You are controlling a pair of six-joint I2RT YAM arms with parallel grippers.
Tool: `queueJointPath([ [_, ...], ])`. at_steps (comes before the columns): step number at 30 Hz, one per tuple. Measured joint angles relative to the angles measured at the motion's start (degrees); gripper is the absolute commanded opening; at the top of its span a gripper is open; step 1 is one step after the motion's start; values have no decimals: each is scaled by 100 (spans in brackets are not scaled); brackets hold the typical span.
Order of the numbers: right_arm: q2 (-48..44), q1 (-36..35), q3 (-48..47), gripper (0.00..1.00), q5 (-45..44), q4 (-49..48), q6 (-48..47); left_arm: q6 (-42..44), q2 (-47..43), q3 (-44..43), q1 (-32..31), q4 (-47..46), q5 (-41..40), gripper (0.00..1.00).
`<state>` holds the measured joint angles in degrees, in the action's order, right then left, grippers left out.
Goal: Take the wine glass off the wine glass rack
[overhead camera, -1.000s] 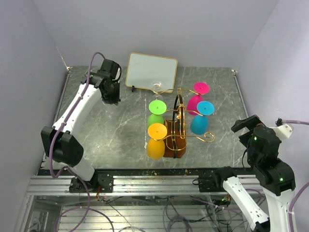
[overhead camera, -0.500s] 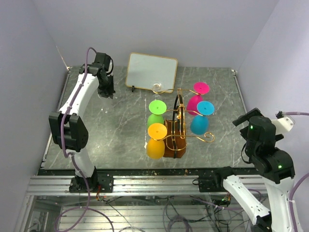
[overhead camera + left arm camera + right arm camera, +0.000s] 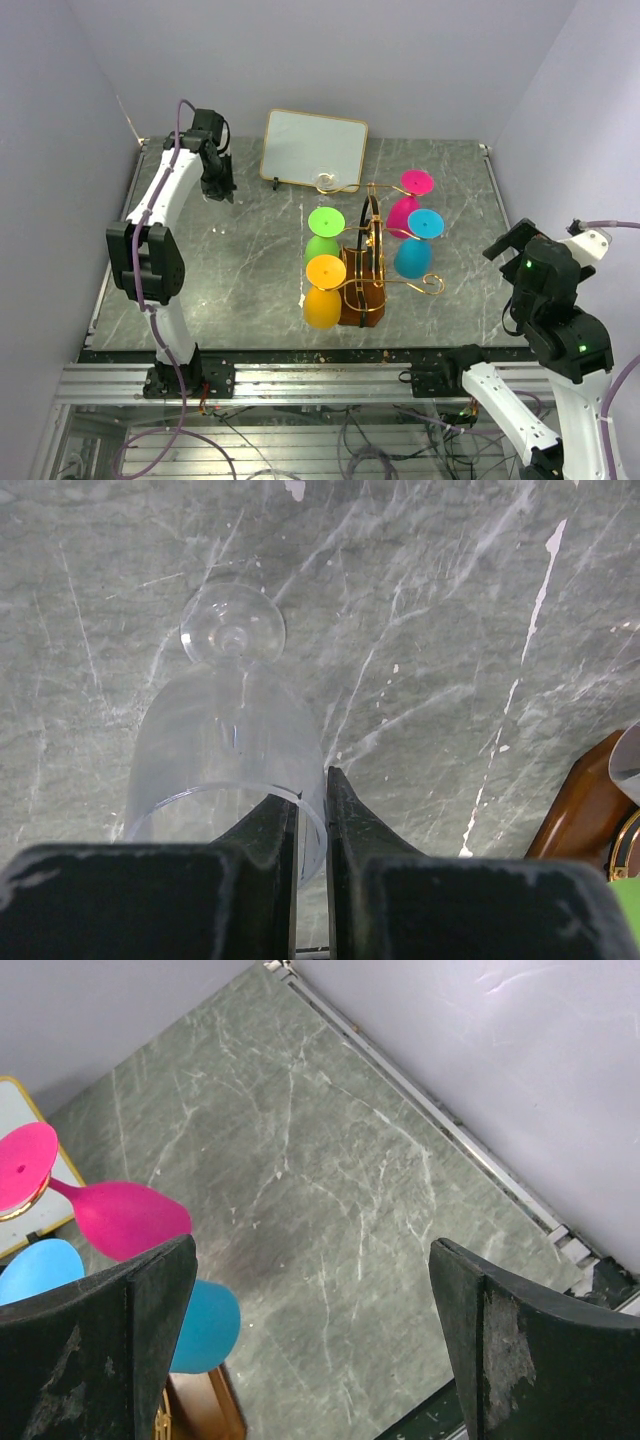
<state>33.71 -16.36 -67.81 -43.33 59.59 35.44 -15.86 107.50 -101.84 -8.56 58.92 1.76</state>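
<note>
Clear wine glass [image 3: 225,750] is clamped by its rim in your left gripper [image 3: 311,800] at the grey marble table's [image 3: 240,265] far-left corner, well apart from the brown wooden violin-shaped rack [image 3: 362,292]. Your right gripper [image 3: 312,1250] hangs with jaws wide apart, holding nothing.

Six wine glasses [image 3: 322,308], one rack [image 3: 362,287], one board [image 3: 314,148].

No text, label, brand, number or sign can be read anywhere, the white framed board [image 3: 315,150] included.

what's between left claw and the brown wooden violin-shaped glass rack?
Only bare grey marble tabletop, shown in the top view. The left claw, shut on a clear wine glass, stands far-left of the rack.
</note>
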Motion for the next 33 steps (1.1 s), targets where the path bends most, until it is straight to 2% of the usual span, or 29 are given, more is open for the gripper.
queueJointPath([
  [3,-42,-4,4,100,-15,-33,-144,-2,9,0,46,-57,33,8],
  [5,-157,-11,46,100,-22,-109,-186,-4,11,0,74,-61,76,14],
  [9,-437,-11,98,100,-20,-262,-256,-4,28,-24,122,-59,120,35],
  [12,-531,-11,96,100,-20,-334,-299,-2,79,-122,142,-42,103,47],
  [20,-496,-11,72,100,92,-407,-490,9,-103,-505,146,7,-7,66],
  [26,-592,-11,-74,100,396,-535,-743,-26,-1215,-254,149,-168,70,80],
  [33,-846,-11,-136,100,855,-581,-796,-299,-3383,1340,149,-914,883,84],
])
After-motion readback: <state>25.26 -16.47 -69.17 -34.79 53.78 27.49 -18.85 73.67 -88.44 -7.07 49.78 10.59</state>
